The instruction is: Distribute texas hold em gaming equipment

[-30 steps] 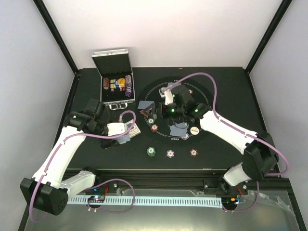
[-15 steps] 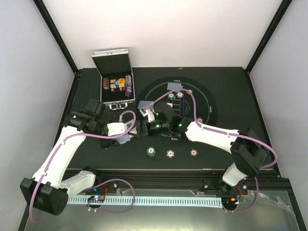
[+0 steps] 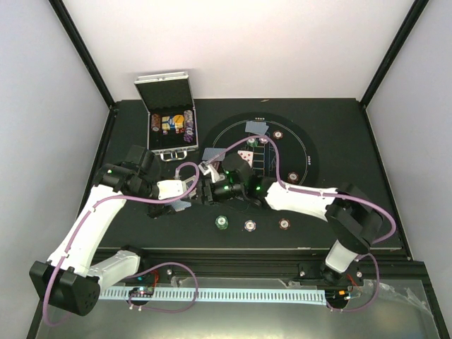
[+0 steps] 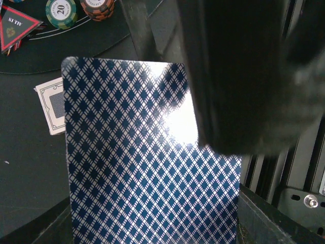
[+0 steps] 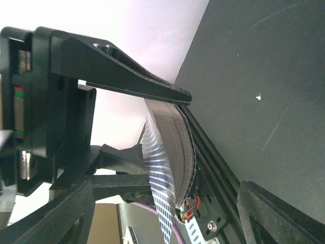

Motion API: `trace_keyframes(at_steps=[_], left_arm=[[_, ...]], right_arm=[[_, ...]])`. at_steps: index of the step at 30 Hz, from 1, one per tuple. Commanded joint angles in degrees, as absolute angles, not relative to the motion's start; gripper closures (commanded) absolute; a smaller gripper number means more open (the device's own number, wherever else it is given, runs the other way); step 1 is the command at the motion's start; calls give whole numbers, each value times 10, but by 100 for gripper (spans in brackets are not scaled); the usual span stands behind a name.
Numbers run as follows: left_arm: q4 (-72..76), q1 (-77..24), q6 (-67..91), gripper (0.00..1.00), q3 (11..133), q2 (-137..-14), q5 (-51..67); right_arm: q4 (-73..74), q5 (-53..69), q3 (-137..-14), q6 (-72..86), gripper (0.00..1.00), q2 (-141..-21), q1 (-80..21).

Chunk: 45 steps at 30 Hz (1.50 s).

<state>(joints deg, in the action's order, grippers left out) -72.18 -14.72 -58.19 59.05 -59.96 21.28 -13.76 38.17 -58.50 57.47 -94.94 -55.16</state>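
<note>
My left gripper (image 3: 185, 192) is shut on a deck of playing cards (image 4: 147, 162) with blue diamond backs, held left of the mat. My right gripper (image 3: 207, 189) has reached across to that deck. In the right wrist view the deck (image 5: 179, 147) is edge-on between my wide-apart fingers, and its top card (image 5: 160, 183) bows away from the stack. The right gripper (image 5: 170, 188) stands open around the deck's end. A green chip (image 3: 222, 222), a white chip (image 3: 250, 225) and a brown-red chip (image 3: 284, 224) lie in a row near the front. A red triangle token (image 4: 18, 28) lies on the mat's edge.
The round black mat (image 3: 300, 145) carries several cards and chips. The silver case (image 3: 168, 120) stands open at the back left. A single card (image 4: 53, 107) lies on the table under the deck. The rail runs along the near edge.
My right arm swung left from the mat to the deck in my left gripper, and its jaws have narrowed a little. The left arm has not moved.
</note>
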Motion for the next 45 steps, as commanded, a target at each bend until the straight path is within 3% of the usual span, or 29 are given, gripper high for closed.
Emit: trace_keyframes(at_steps=[1, 15, 30, 35, 45], left_arm=[[-731, -149, -582, 98, 606, -590, 225], [-737, -149, -583, 98, 611, -590, 227], [-734, -149, -583, 98, 610, -591, 226], [-732, -149, -583, 98, 608, -590, 223], [-731, -149, -583, 98, 607, -592, 221]], right_arm=[[-161, 402, -611, 584, 22, -973, -569], [-272, 424, -626, 672, 32, -1055, -579], [-231, 427, -557, 637, 48, -1012, -532], [-224, 428, -555, 631, 58, -998, -527], [-194, 426, -557, 616, 94, -961, -515]])
